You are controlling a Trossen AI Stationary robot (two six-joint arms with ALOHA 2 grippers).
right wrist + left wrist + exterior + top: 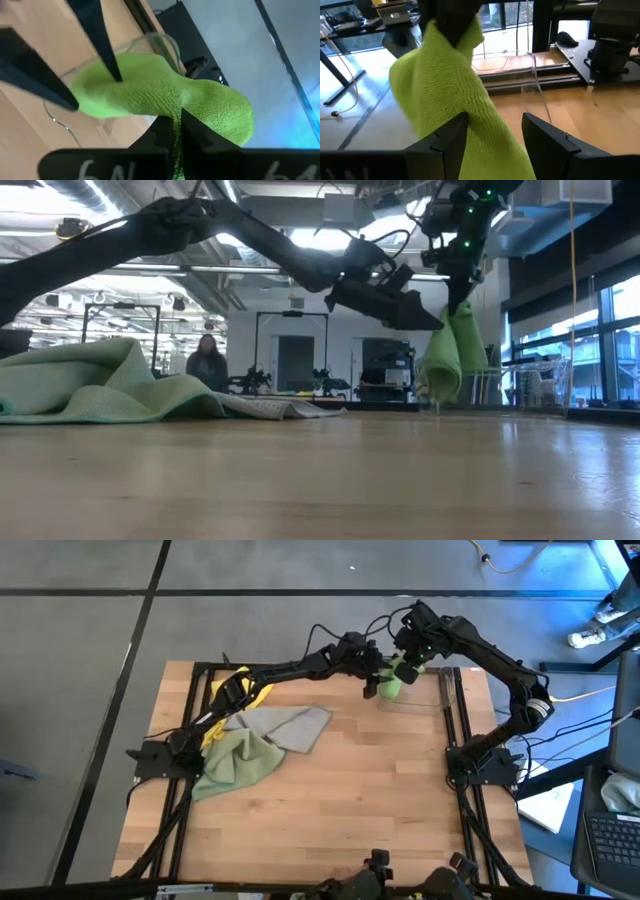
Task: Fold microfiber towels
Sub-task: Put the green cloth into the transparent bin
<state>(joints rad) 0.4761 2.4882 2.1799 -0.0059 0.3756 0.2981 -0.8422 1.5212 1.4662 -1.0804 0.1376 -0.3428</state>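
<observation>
right tool (175, 122) pinching green towel (391, 680), hanging it over tabletop's far right corner | left tool (492, 135) spread, reaching at towel

The near half and middle of the counter (350, 810) lie bare, so a pincer could sweep there freely. The far left is blocked by a heap of towels: the pale olive-green towel (235, 762), the grey-beige towel (290, 725) and the yellow towel (245, 695), with the left arm stretched above them. At the far right, the bright green towel (392, 683) hangs between both pincers, just beside the clear plastic bin (440, 690).
</observation>
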